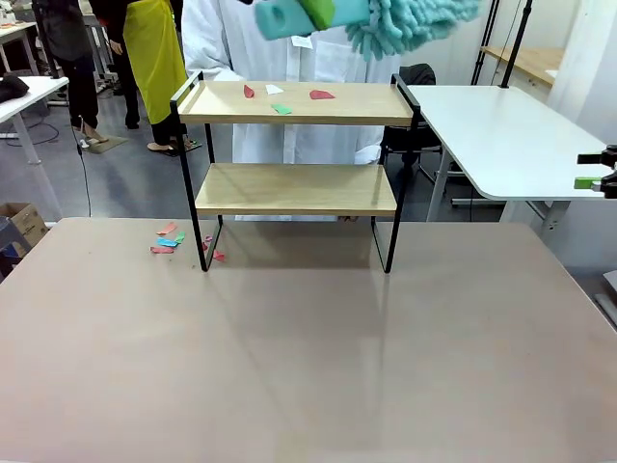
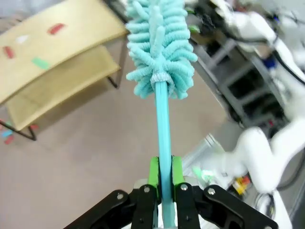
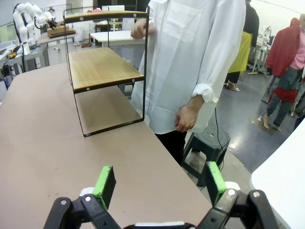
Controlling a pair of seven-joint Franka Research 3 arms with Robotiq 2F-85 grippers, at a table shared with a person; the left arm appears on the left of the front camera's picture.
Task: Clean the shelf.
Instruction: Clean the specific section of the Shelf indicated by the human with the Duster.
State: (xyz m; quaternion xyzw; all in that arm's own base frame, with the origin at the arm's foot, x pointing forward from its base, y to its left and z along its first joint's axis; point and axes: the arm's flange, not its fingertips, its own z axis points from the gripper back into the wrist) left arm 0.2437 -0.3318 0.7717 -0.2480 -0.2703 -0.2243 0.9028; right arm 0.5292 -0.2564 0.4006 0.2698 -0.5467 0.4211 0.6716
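Note:
The shelf (image 1: 294, 188) stands mid-table, a two-tier rack with wooden boards in a black frame. Several paper scraps (image 1: 281, 96), red, white and green, lie on its top board. A teal fluffy duster (image 1: 405, 24) hangs in the air above the shelf's right end. In the left wrist view my left gripper (image 2: 164, 172) is shut on the duster's handle (image 2: 163, 129), with the fluffy head (image 2: 159, 47) pointing away and the shelf (image 2: 57, 52) below to the left. My right gripper (image 3: 159, 183) stands open over the table's right side, also seen at the edge of the front view (image 1: 590, 170).
More coloured scraps (image 1: 169, 239) lie on the beige table by the shelf's left foot. A person in a white coat (image 3: 190, 71) stands behind the shelf at the far edge. A white table (image 1: 501, 135) and a black stool (image 3: 207, 145) sit at the right.

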